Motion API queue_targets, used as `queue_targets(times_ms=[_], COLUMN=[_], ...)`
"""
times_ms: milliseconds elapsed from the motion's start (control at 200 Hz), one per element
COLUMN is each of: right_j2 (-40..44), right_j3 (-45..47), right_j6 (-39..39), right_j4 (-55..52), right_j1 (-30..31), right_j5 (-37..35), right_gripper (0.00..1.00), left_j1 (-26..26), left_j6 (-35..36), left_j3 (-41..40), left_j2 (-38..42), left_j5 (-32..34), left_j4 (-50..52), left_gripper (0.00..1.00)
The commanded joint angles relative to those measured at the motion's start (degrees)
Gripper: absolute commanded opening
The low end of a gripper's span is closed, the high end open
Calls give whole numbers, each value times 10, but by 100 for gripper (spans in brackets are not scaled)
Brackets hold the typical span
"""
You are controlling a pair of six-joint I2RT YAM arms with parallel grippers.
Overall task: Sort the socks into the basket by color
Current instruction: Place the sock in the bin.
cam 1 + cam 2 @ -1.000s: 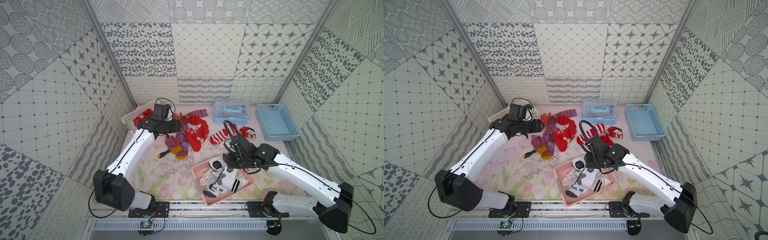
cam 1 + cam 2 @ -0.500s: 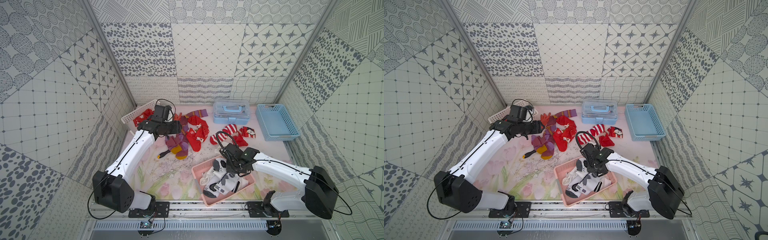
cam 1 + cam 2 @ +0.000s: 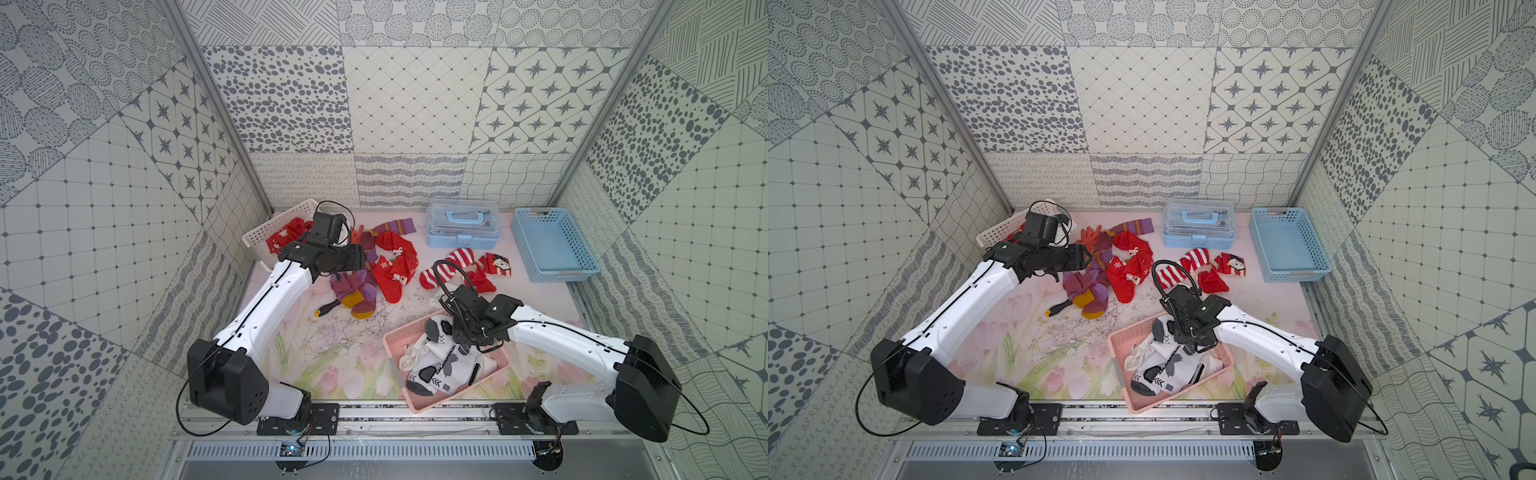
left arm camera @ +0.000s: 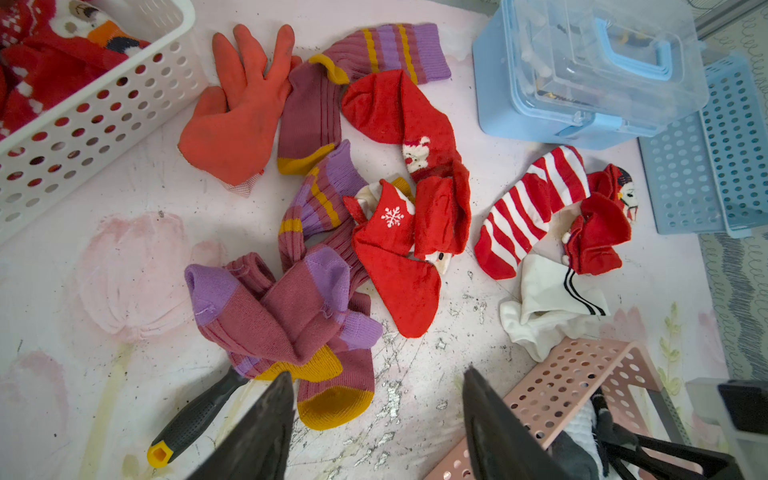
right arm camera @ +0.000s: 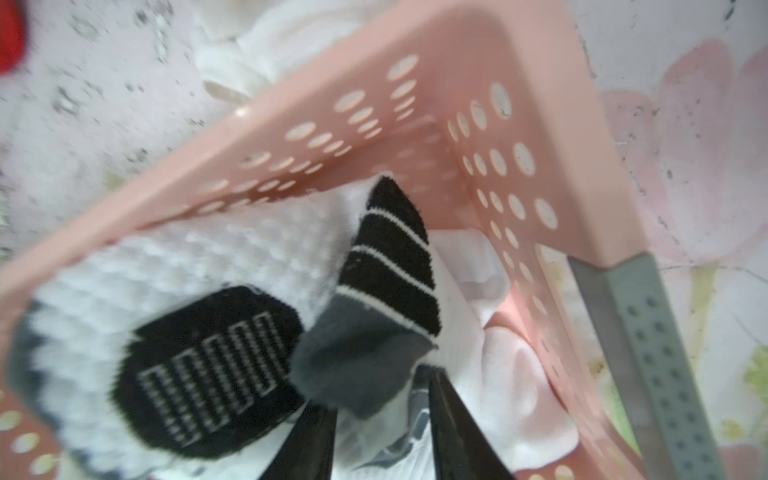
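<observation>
A scuffed tulip-print table (image 3: pixel 340 353) sits inside patterned tile walls. From the left: a white basket (image 3: pixel 266 232) of red socks, loose purple socks (image 4: pixel 291 316) and red socks (image 4: pixel 399 232), then the pink basket (image 3: pixel 399 336) of white socks (image 3: pixel 440 361). Both wrist views show a white sock (image 4: pixel 548 307) outside the pink basket. The left gripper (image 4: pixel 374 419) hangs wide apart and empty; the right gripper (image 5: pixel 382 432), clamped a second ago, now stands parted just above a grey-toed sock (image 5: pixel 357 357).

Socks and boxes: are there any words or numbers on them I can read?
No text here can be read.
Dark lettering on a white sock in the pink basket: too small and creased to read.
Yellowish print inside the blue toolbox: blurred.
The only clear sign is a white snowflake on a red sock.
</observation>
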State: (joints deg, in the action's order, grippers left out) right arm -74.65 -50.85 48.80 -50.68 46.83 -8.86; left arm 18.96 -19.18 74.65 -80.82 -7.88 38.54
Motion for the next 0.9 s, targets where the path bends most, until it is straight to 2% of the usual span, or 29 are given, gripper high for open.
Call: queue_targets(times_ms=[0,200,315,605,895], right_j2=[29,51,52,-16,-34], right_j3=[-33,-74,-106,-208,-236], right_j6=[-10,-28,-45,-90,-112], right_j4=[-17,-46,-37,-5,19], right_j1=[-1,-1,-4,-29,-47], right_j5=[4,8,-3,41,81], right_gripper=[55,78,98,98,98], left_j1=[5,9,19,63,98], left_j6=[-5,-6,-5,-5,-14], left_j3=[-3,-6,-6,22,91], left_j2=[-7,-13,-27,-100,-237], left_j5=[2,0,-6,5,20], left_j4=[-10,-13,-14,-24,-15], left_gripper=[65,65,66,68,68])
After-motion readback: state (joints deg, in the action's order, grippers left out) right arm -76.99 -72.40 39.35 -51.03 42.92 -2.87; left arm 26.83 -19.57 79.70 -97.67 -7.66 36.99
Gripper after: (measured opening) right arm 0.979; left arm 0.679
